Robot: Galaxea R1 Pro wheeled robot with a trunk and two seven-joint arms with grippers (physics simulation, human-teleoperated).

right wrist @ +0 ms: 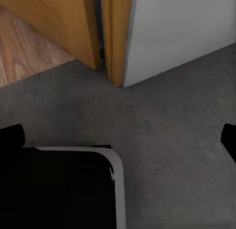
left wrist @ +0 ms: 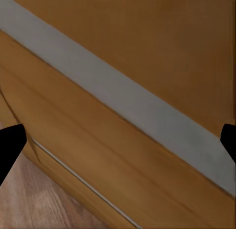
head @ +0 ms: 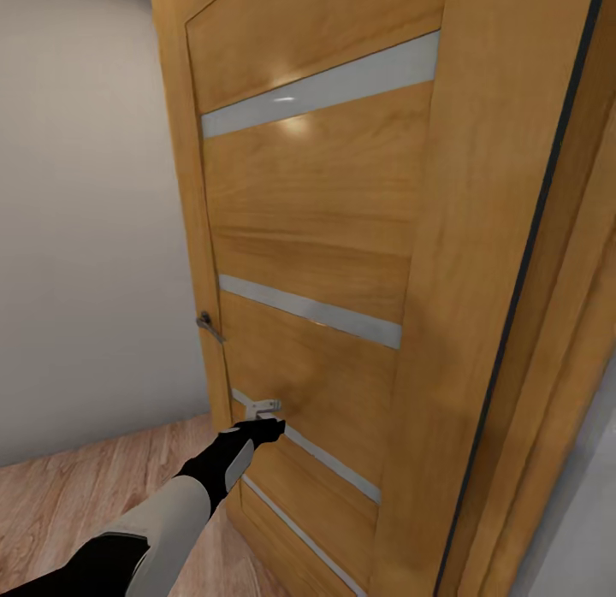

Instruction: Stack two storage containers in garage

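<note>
The two storage containers are out of view. A wooden door [head: 325, 238] with grey glass strips stands close in front of me. My left arm reaches forward and my left gripper [head: 267, 415] is at the door's lower part, by a grey strip [left wrist: 123, 101]. Its fingertips [left wrist: 10, 148] sit wide apart at the edges of the left wrist view, so it is open and holds nothing. In the right wrist view my right gripper [right wrist: 118, 138] is open too, hanging empty over dark grey concrete floor [right wrist: 172, 140].
A metal door handle [head: 208, 325] sticks out at the door's left edge. Light wood-plank flooring [head: 77, 486] and a plain wall [head: 85, 238] lie left of the door. The door frame [right wrist: 115, 37], a white wall [right wrist: 182, 27] and my black base [right wrist: 59, 189] show below the right gripper.
</note>
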